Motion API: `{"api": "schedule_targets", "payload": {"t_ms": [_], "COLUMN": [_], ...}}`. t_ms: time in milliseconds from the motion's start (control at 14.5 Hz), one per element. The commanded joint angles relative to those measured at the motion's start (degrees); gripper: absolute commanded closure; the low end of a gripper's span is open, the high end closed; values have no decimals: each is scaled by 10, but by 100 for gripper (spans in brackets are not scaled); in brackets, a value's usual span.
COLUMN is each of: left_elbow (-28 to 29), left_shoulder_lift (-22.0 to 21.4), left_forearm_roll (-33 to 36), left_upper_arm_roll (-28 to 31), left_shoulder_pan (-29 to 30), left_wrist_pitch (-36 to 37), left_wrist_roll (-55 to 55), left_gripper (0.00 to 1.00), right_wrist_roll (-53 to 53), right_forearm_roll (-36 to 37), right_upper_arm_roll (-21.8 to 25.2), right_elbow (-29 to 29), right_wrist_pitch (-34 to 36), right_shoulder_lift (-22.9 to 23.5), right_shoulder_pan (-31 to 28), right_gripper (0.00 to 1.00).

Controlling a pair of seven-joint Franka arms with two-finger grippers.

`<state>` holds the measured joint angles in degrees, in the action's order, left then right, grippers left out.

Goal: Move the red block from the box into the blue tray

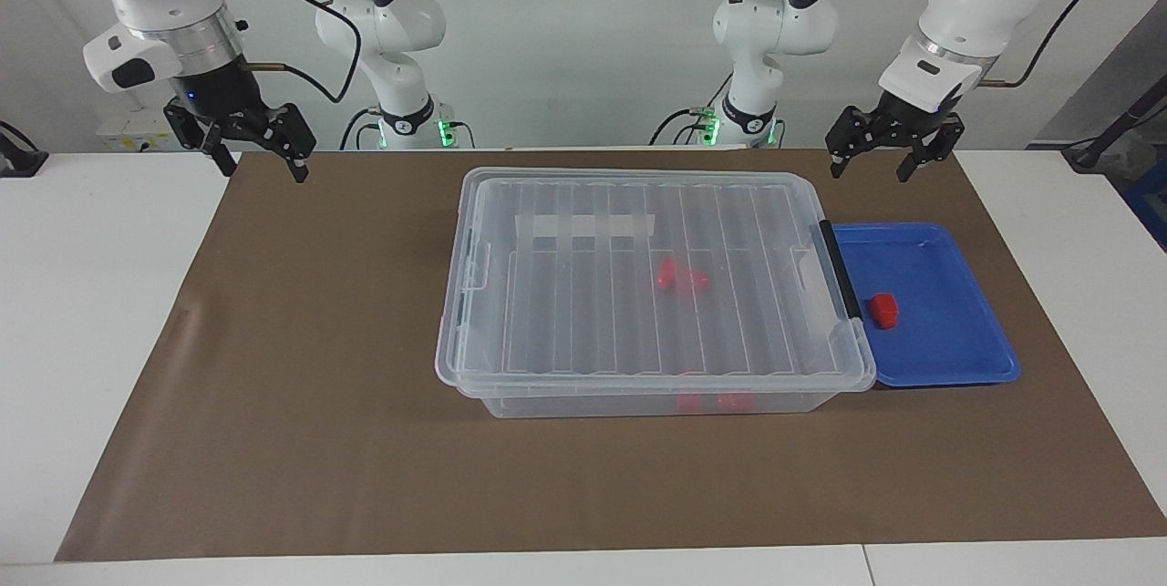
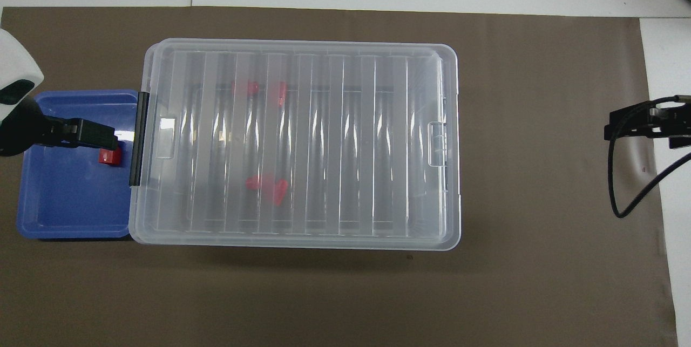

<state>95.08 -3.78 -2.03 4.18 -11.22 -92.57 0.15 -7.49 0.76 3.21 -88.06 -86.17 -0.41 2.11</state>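
The red block [image 1: 882, 310] lies in the blue tray [image 1: 948, 367] at the frame's right, below the raised, empty, spread-fingered left tool [image 1: 882, 158]; the right tool [image 1: 258, 154] waits open, upper left.

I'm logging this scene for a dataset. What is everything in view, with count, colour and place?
box: 1, clear, lid on, black latch toward the tray, mid-mat
light reflection: 1, whitish, on the lid, nearer the robots
red blocks in box: at least 4 blurred red shapes through the plastic, exact count unclear
blue tray: 1, blue, beside the box at the left arm's end
red block: 1, red, in the tray
mat: 1, brown, covering the table
table: 1, white
left gripper: 1, black, open, empty, raised over the mat's edge by the tray
right gripper: 1, black, open, empty, raised over the mat's corner at the right arm's end
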Motion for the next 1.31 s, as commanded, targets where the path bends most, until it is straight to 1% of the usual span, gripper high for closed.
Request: {"api": "schedule_targets", "payload": {"t_ms": [0,1241], "left_elbow": [-3,-3], "left_shoulder_lift": [-3,-3], "left_forearm_roll": [12,12], "left_upper_arm_roll": [-1,-1], "left_shoulder_pan": [2,2], "left_wrist_pitch": [11,11], "left_wrist_roll": [-7,-7], "left_gripper": [0,0], "right_wrist_roll": [4,2], "right_forearm_roll": [7,-2], "right_upper_arm_roll": [-5,-6], "right_elbow": [-13,-24], "right_wrist_pitch": [14,7], "right_shoulder_lift": [-13,-17], "right_shoulder_pan": [-4,2], "right_gripper": [0,0]}}
